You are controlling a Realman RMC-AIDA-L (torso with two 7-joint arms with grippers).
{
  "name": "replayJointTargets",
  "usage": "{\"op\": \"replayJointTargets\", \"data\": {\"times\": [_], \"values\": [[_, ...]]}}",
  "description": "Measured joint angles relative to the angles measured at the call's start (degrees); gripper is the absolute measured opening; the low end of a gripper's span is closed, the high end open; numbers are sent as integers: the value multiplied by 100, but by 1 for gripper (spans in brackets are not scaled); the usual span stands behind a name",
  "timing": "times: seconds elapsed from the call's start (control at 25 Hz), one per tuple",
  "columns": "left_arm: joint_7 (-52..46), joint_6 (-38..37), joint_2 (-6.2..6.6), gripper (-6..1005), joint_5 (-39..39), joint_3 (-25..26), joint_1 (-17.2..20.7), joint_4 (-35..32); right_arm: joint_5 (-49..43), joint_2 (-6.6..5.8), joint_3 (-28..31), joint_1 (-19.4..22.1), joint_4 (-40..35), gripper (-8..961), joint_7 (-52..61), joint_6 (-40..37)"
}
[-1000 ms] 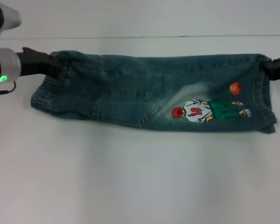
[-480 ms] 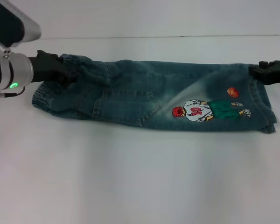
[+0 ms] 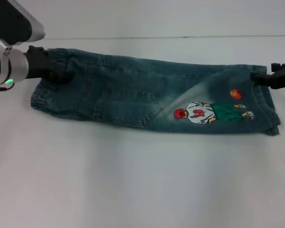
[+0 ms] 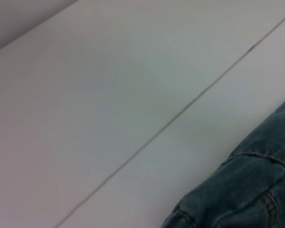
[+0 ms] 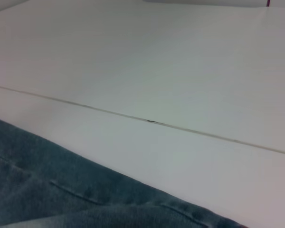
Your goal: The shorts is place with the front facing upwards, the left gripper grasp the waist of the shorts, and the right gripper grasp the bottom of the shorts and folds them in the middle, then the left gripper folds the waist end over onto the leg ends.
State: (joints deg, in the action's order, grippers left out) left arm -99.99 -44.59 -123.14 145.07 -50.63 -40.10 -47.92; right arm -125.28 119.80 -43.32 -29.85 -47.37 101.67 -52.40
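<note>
1. Shorts (image 3: 152, 97): folded lengthwise, spanning the bench's (image 3: 142, 180) far half.
2. Left gripper (image 3: 54, 71): open at the waist.
3. Right gripper (image 3: 259, 78): open at the hem.
4. Risk: unequal pulling could skew the fold.

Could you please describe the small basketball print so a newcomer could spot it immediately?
On the white table lie denim shorts, stretched between the left end effector and right end effector. Near the right end, the orange basketball sits above the cartoon player, the only round orange mark.
</note>
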Motion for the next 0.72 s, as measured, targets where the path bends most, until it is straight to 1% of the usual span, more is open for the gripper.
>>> {"op": "replayJointTargets", "data": {"times": [0.24,0.28,0.4,0.6,0.72], "values": [[-168,67,47,738,312,32,-4,104,4,8,2,14,-3,755,0,-3],[-182,57,49,751,328,31,16,118,7,8,8,16,-3,754,-1,-2],[-186,6,57,747,342,38,77,161,19,9,11,22,-6,752,-14,-1],[-184,-40,97,741,340,49,71,288,22,9,-24,-5,-8,749,-24,0],[-184,-16,106,740,307,204,84,204,23,9,-26,-16,-8,747,-24,1]]}}
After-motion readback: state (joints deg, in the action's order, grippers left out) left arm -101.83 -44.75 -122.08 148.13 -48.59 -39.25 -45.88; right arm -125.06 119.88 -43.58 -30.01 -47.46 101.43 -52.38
